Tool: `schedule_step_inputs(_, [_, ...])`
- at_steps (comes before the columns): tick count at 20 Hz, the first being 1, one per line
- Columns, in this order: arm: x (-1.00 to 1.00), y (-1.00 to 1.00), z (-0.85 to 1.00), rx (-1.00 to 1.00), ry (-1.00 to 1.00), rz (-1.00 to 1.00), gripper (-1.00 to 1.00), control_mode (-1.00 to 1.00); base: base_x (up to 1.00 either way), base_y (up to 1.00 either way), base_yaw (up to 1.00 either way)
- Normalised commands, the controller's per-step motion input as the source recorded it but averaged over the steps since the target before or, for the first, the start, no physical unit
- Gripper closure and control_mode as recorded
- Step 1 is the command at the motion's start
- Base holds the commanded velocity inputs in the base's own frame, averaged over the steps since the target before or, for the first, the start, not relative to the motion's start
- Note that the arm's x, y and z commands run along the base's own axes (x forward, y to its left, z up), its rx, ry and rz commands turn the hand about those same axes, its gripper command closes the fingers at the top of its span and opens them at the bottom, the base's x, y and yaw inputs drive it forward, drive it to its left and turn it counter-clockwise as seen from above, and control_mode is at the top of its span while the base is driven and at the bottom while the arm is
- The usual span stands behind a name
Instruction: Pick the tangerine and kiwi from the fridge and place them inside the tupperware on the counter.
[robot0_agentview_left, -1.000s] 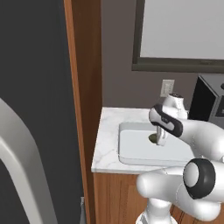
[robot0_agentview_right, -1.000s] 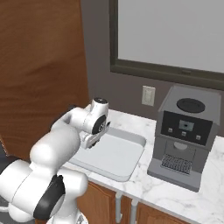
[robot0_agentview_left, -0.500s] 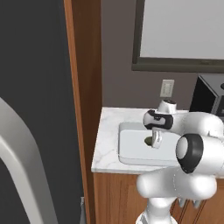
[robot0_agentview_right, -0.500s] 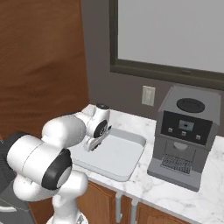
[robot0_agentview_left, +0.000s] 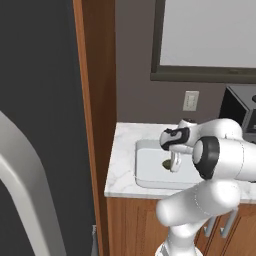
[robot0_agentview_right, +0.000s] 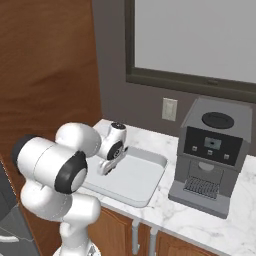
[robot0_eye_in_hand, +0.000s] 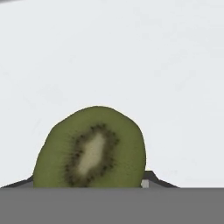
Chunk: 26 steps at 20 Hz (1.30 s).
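Observation:
My gripper (robot0_agentview_left: 172, 165) hangs low over the white tupperware (robot0_agentview_left: 149, 172), pointing down, and is shut on the kiwi (robot0_agentview_left: 166, 163). In the hand view the kiwi (robot0_eye_in_hand: 92, 148) shows a green cut face with a pale core, held between the dark fingertips (robot0_eye_in_hand: 149, 177) just above the tupperware's white floor (robot0_eye_in_hand: 131, 52). From the right base view the gripper (robot0_agentview_right: 106, 170) is over the near left part of the tupperware (robot0_agentview_right: 140, 182) on the marble counter (robot0_agentview_right: 235, 225). The fridge's curved handle (robot0_agentview_left: 22, 185) rises at the left. The tangerine is out of view.
A grey coffee machine (robot0_agentview_right: 210, 150) stands on the counter right of the tupperware. A tall wooden panel (robot0_agentview_left: 97, 100) borders the counter's left end. A wall outlet (robot0_agentview_left: 190, 100) and a dark window frame (robot0_agentview_left: 200, 74) sit behind. My own white elbow (robot0_agentview_left: 225, 157) bulks beside the tupperware.
The hand has sunk a little lower and leftwards over the tupperware while the elbow swung round. The kiwi has stayed in the grip.

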Motion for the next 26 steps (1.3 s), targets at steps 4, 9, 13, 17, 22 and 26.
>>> schedule_step_inputs(4, [0.02, 0.06, -0.17, 0.00, 0.00, -0.04, -1.00, -1.00, 0.00, 0.00, 0.00])
schedule_step_inputs(9, [-0.02, 0.04, 0.02, 0.00, 0.00, -0.11, -1.00, -1.00, 0.00, 0.00, 0.00])
schedule_step_inputs(13, [-0.11, 0.01, 0.26, 0.00, 0.00, -0.14, -1.00, -1.00, 0.00, 0.00, 0.00])
schedule_step_inputs(17, [-0.09, 0.04, 0.45, 0.00, -0.04, -0.18, -1.00, -1.00, 0.00, 0.00, 0.00])
schedule_step_inputs(22, [-0.19, 0.05, 0.48, 0.00, 0.00, -0.19, -1.00, -1.00, 0.00, 0.00, 0.00])
schedule_step_inputs(26, [-0.22, 0.10, 0.21, 0.00, 0.00, -0.13, -1.00, -1.00, 0.00, 0.00, 0.00])
